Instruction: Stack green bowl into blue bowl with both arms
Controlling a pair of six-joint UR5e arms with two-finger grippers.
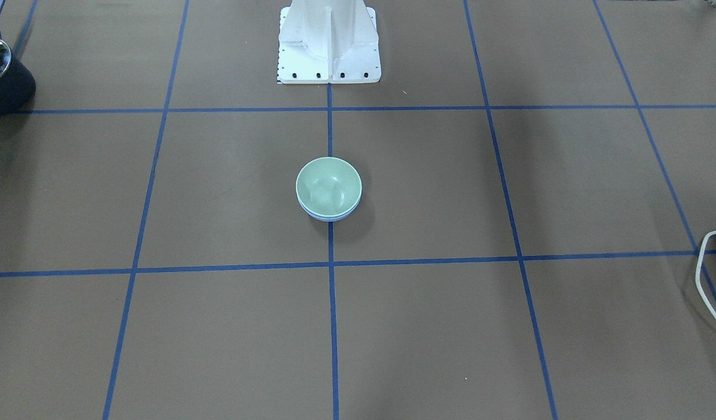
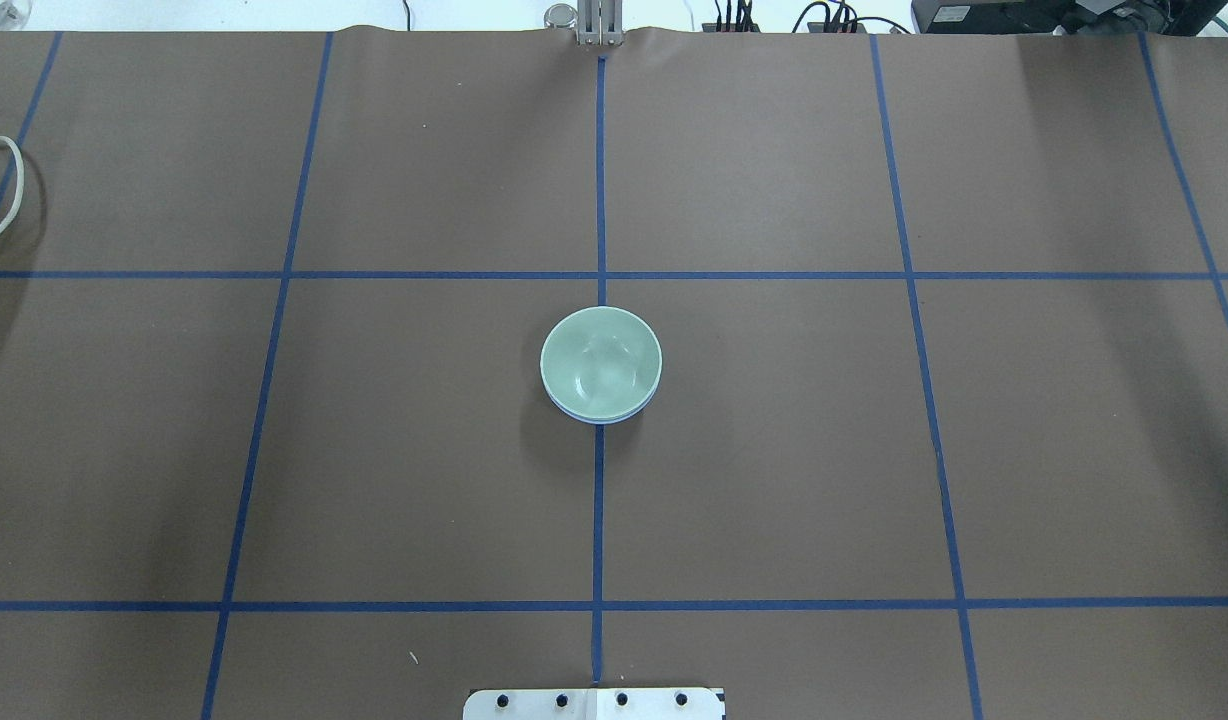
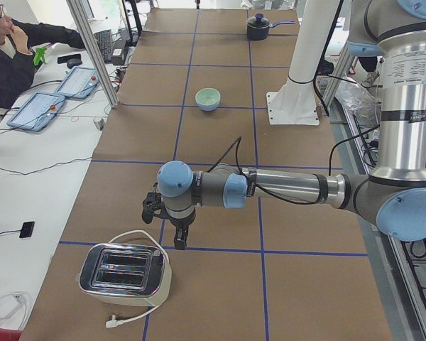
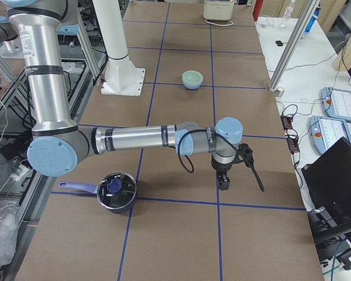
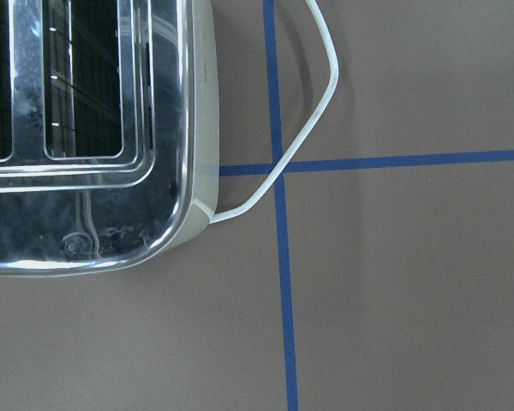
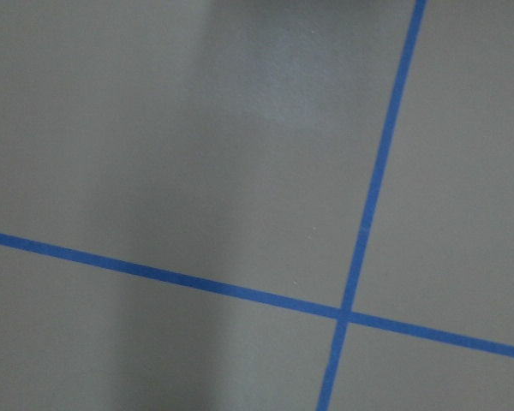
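Note:
The green bowl sits nested inside the blue bowl at the middle of the table, on the centre tape line. Only a thin periwinkle rim of the blue bowl shows under the green bowl. No arm appears in the overhead or front views. My left gripper hangs high over the table near the toaster, far from the bowls. My right gripper hangs high at the other end, next to the pot. I cannot tell whether either is open or shut. Neither holds a bowl.
A chrome toaster with a white cord stands at the table's left end. A black pot with a lid stands at the right end. The white base pedestal stands behind the bowls. An operator sits across the table.

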